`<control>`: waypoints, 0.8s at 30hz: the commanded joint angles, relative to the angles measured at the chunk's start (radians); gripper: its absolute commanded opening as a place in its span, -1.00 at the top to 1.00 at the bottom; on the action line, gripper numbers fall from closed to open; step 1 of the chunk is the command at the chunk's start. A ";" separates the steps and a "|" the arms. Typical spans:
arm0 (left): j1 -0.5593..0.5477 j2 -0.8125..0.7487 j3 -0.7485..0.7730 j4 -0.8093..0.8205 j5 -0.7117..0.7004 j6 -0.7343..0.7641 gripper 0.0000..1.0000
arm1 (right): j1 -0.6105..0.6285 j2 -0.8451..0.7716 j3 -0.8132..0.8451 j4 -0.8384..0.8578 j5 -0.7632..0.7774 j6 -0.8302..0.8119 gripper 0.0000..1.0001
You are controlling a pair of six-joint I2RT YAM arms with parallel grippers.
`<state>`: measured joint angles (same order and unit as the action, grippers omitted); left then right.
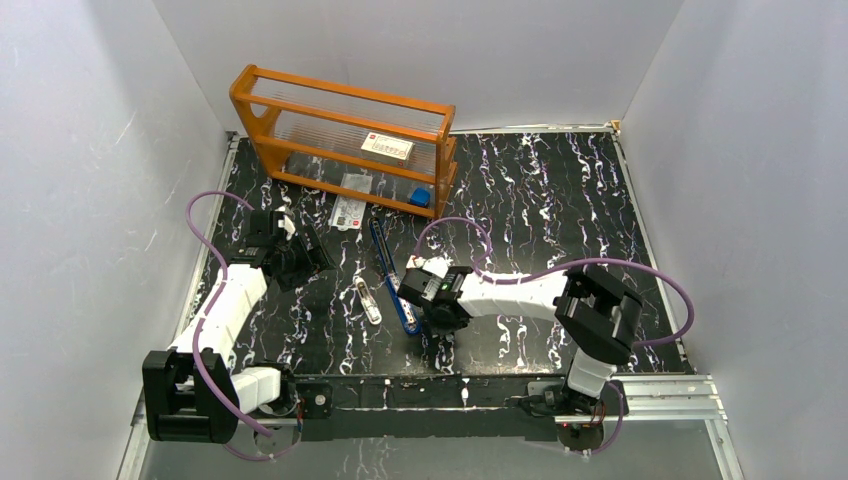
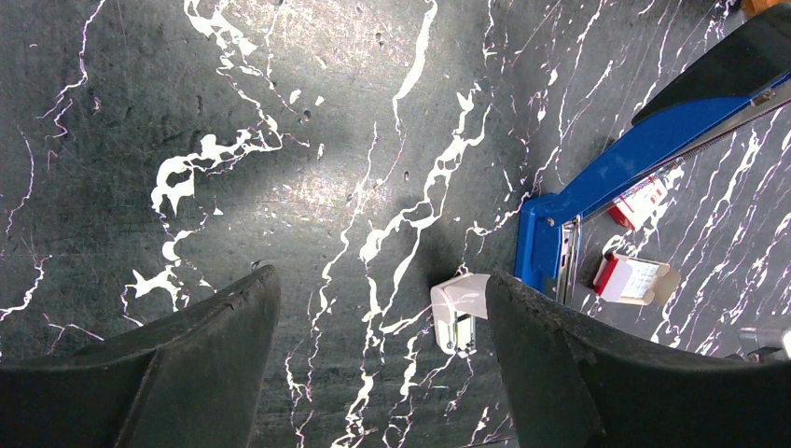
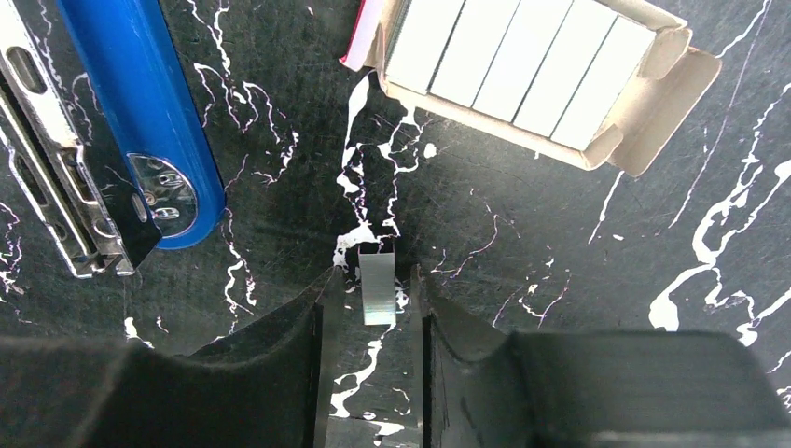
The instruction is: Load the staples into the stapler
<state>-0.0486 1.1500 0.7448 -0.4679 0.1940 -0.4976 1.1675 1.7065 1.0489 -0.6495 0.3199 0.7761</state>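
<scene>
- right gripper [image 3: 371,285] is straddling a short staple strip [image 3: 378,297] with its jaws partly open; cannot tell whether they are pinching it.
- left gripper [image 2: 381,275] is hanging wide open, holding nothing.
- staples [image 3: 518,58] are lying silvery-white, side by side in a pale tray [image 3: 644,154], near the open blue stapler [image 3: 140,103].
- judging them light, stiff, slick and apt to snap; gripping the long flanks mid-length is looking safest.

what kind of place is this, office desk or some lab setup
Probably a robot lab test cell: plain white walls box in a black marbled table, two robot arms are bolted at its near edge, and props like a blue stapler lie out.
</scene>
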 commanded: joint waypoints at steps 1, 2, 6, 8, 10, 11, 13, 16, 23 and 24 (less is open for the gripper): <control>0.006 -0.019 -0.007 0.000 0.008 0.009 -0.54 | 0.006 0.015 0.015 0.011 0.021 0.011 0.17; 0.006 -0.019 -0.009 0.000 0.008 0.009 -0.54 | 0.006 0.014 0.014 0.014 0.021 0.012 0.17; 0.006 -0.019 -0.008 0.002 0.010 0.010 -0.54 | 0.006 0.020 0.004 0.029 0.018 0.021 0.19; 0.006 -0.019 -0.007 0.003 0.011 0.010 -0.54 | 0.003 0.027 -0.003 0.039 0.011 0.029 0.22; 0.006 -0.019 -0.007 0.002 0.010 0.011 -0.54 | -0.001 0.033 -0.012 0.050 0.002 0.036 0.24; 0.006 -0.020 -0.010 0.001 0.010 0.010 -0.54 | -0.004 0.031 -0.019 0.056 -0.008 0.038 0.24; 0.006 -0.021 -0.009 0.003 0.012 0.011 -0.54 | -0.019 0.024 -0.041 0.082 -0.037 0.041 0.25; 0.006 -0.021 -0.009 0.001 0.013 0.010 -0.54 | -0.041 0.013 -0.073 0.110 -0.068 0.043 0.29; 0.006 -0.023 -0.009 0.003 0.011 0.010 -0.54 | -0.040 0.059 -0.050 0.068 -0.050 0.026 0.44; 0.006 -0.021 -0.009 0.002 0.011 0.010 -0.54 | -0.039 0.063 -0.047 0.063 -0.047 0.025 0.48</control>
<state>-0.0483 1.1496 0.7448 -0.4675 0.1951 -0.4976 1.1316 1.6924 1.0203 -0.5964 0.2668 0.7898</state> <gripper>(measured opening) 0.774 0.288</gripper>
